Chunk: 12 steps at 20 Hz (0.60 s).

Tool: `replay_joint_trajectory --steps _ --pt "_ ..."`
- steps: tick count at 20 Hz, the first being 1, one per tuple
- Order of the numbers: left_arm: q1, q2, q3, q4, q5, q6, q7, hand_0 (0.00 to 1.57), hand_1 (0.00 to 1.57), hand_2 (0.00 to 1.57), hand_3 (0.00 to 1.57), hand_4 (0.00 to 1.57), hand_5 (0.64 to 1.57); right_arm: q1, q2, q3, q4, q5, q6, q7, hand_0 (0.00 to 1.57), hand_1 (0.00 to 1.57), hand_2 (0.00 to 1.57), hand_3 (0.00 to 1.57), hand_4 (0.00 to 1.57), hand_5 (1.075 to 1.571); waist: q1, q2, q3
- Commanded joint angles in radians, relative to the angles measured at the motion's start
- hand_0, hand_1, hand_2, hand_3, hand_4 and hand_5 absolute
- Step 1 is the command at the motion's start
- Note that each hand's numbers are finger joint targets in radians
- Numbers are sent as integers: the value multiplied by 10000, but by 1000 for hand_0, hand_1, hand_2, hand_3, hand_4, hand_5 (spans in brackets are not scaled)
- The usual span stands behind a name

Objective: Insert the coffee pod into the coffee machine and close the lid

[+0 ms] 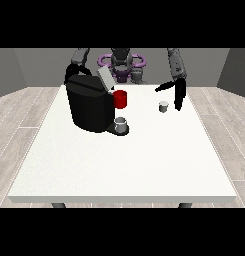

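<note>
While beside pod (164, 106), open hand (177, 95).

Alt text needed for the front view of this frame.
A black hand at the view's right hangs beside a small coffee pod on the white table. At the left stands a black coffee machine, lid raised.

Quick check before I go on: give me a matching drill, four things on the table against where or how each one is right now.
Things:
1. coffee machine
2. lid
3. pod
4. red pod holder

States:
A. raised open
B. on the table beside the hand at the view's right
C. black, at the view's left
D. on the machine's right side, above the grey cup

Pairs: 1-C, 2-A, 3-B, 4-D
</note>
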Motion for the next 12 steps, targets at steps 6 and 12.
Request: replay_joint_trajectory --steps 6,12 --pt "-484 -224 -213 1483 -1125 722 -18 695 695 778 429 0 1571 7 51 13 652 78 -6 -164 0 0 0 0 427 1571 -46 -249 1" --pt "-553 310 -582 2173 -2021 846 -612 580 580 719 472 0 1571 -5 308 281 336 304 -334 69 0 0 0 0 453 1571 -286 -99 -1"
